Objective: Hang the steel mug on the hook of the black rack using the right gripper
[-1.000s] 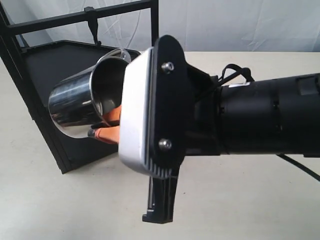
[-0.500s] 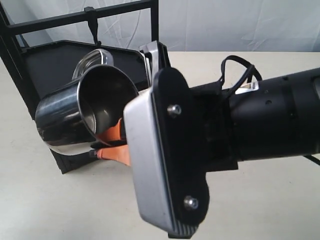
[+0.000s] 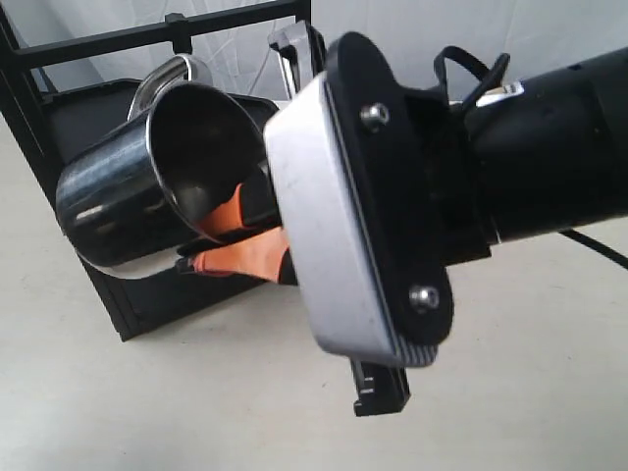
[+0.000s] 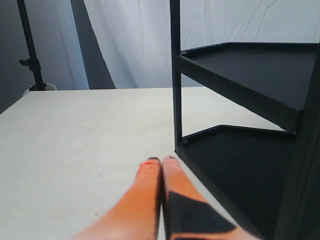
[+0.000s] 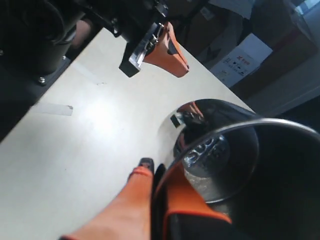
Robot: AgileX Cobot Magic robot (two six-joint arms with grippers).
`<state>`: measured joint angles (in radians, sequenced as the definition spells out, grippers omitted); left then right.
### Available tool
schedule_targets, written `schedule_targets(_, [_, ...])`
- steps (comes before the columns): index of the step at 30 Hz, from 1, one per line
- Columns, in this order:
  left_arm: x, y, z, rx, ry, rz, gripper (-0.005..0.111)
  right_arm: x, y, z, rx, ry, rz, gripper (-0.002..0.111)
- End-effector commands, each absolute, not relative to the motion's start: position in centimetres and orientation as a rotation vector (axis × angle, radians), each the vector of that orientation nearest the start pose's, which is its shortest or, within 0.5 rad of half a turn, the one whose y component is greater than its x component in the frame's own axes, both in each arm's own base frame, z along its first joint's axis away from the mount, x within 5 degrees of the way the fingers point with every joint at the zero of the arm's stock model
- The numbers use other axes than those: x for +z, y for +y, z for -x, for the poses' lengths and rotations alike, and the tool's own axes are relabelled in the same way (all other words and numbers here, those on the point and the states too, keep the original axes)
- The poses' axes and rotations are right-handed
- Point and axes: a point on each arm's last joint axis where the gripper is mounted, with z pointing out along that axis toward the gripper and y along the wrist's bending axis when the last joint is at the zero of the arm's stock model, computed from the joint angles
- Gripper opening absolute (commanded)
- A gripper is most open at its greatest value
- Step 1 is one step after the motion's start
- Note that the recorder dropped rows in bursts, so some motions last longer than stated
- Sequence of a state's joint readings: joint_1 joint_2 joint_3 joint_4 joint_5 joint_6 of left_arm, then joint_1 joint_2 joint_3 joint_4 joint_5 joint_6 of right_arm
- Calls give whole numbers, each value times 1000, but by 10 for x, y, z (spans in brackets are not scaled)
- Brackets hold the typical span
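Observation:
In the exterior view the steel mug (image 3: 118, 201) lies tilted, mouth toward the camera, held off the table in front of the black rack (image 3: 88, 113). My right gripper (image 3: 201, 245) is shut on the mug's wall, one orange finger inside and one outside. The mug's loop handle (image 3: 162, 74) points up, just below the hook (image 3: 179, 37) on the top bar. The right wrist view shows the mug's rim and stamped base (image 5: 220, 150) beside that gripper (image 5: 155, 170). My left gripper (image 4: 161, 161) is shut on nothing, well above the table next to the rack's lower shelf (image 4: 240, 165).
The right arm's grey plate (image 3: 334, 226) and black rail (image 3: 378, 388) fill the middle of the exterior view. A pale table (image 3: 196, 392) spreads around the rack, with a white curtain behind. The left gripper (image 5: 160, 47) shows across the table in the right wrist view.
The right wrist has rolled and lifted, carrying the mug up and leftward. The mug's handle has swung upward from behind the rim to just under the hook.

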<state>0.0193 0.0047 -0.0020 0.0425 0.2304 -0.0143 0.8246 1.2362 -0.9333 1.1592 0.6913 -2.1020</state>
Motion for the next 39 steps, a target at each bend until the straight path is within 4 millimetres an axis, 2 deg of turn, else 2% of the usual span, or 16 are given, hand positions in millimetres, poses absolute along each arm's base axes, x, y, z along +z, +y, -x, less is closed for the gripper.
schedule_targets(1, [192, 2, -56, 42, 1714, 0, 2, 336, 226, -145, 652, 859, 1881, -1])
schedule_targets(6, [192, 2, -56, 42, 1714, 0, 2, 339, 220, -159, 787, 832, 1933, -1])
schedule_targets(13, [192, 2, -56, 42, 1714, 0, 2, 354, 215, -176, 866, 796, 1909, -1])
schedule_targets(19, [192, 2, -56, 42, 1714, 0, 2, 344, 215, -204, 942, 907, 1776, -1])
schedule_targets(24, [192, 2, -56, 42, 1714, 0, 2, 335, 218, -218, 994, 962, 1710, -1])
schedule_targets(30, [192, 2, -56, 42, 1714, 0, 2, 326, 220, -227, 1021, 1000, 1690, -1])
schedule_targets(39, [192, 2, -56, 42, 1714, 0, 2, 318, 222, -224, 998, 998, 1773, -1])
